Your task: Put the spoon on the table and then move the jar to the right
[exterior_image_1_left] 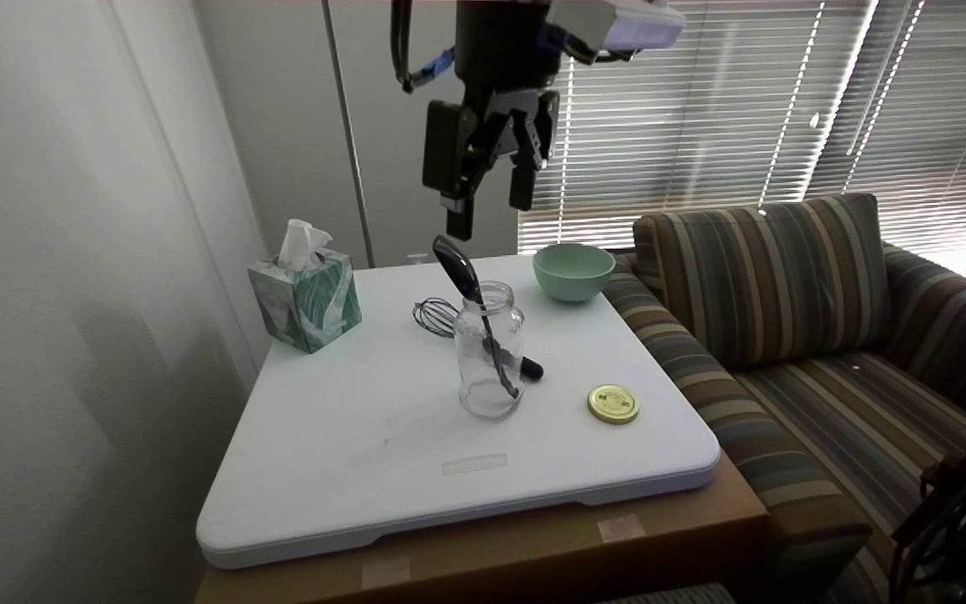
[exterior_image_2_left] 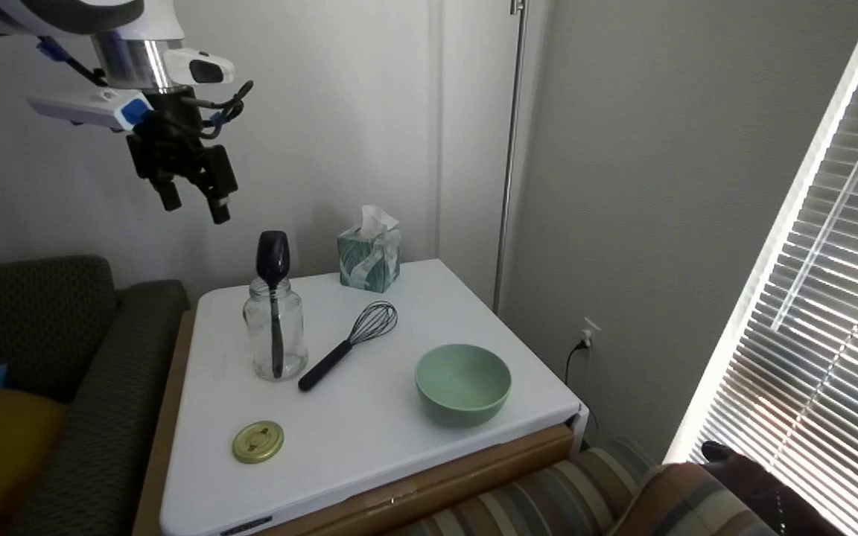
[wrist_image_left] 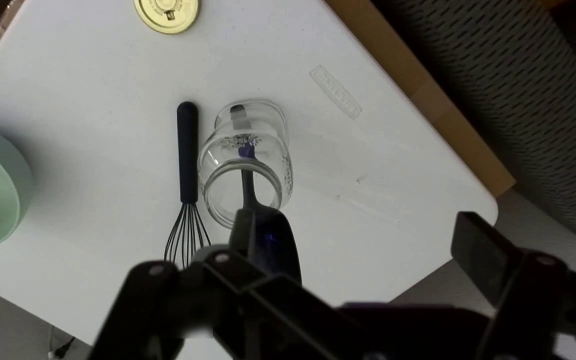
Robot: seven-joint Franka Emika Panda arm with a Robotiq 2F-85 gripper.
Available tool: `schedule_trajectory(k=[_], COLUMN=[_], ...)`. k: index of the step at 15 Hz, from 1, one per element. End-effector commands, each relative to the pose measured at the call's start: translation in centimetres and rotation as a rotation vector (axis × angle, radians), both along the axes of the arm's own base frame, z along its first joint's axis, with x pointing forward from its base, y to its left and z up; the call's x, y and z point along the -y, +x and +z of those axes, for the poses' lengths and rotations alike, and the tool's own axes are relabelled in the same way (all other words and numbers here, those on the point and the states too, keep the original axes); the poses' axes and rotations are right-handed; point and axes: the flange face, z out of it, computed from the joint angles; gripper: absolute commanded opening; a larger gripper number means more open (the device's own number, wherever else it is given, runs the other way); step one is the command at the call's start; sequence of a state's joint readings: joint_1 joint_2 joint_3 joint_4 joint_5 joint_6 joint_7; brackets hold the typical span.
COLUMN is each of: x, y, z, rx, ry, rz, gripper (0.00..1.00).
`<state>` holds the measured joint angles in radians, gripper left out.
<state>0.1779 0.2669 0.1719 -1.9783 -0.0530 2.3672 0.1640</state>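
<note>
The black spoon (exterior_image_1_left: 456,268) stands in the clear glass jar (exterior_image_1_left: 473,361), leaning, with its oval bowl up and its handle end inside. Both also show in an exterior view, the spoon (exterior_image_2_left: 273,259) above the jar (exterior_image_2_left: 293,335). The jar is upright on the white table (exterior_image_1_left: 324,470). My gripper (exterior_image_1_left: 491,207) is open and empty, above the spoon's bowl; it also shows open in an exterior view (exterior_image_2_left: 196,206). In the wrist view the gripper (wrist_image_left: 355,237) has its left finger overlapping the spoon's bowl (wrist_image_left: 280,240), with the jar (wrist_image_left: 273,145) beyond; part of the bowl is hidden.
A whisk (exterior_image_2_left: 347,346) lies beside the jar. A gold lid (exterior_image_1_left: 614,403) lies near the table edge. A green bowl (exterior_image_2_left: 462,383) and a tissue box (exterior_image_1_left: 307,294) stand on the table. A striped armchair (exterior_image_1_left: 768,285) adjoins the table.
</note>
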Motion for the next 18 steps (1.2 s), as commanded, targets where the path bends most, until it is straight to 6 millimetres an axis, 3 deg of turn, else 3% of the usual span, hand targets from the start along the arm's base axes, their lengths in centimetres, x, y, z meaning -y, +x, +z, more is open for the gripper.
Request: schedule_trajectory(k=[1,4,10,13,18], x=[-0.1,0.8,3.3,3.5,3.1], y=[-0.1,0.8,4.8,6.9,9.2], z=[-0.7,-3.5,-8.8,-9.6,-8.3], rx=[0.001,-0.003,0.056,0.072,0.102], ry=[-0.003,-0.039,-0.019,0.011,0.026], rz=[-0.006,-0.005,0.113,0.191,0.297], gripper=[1.00,1.00,1.00,1.00,1.00])
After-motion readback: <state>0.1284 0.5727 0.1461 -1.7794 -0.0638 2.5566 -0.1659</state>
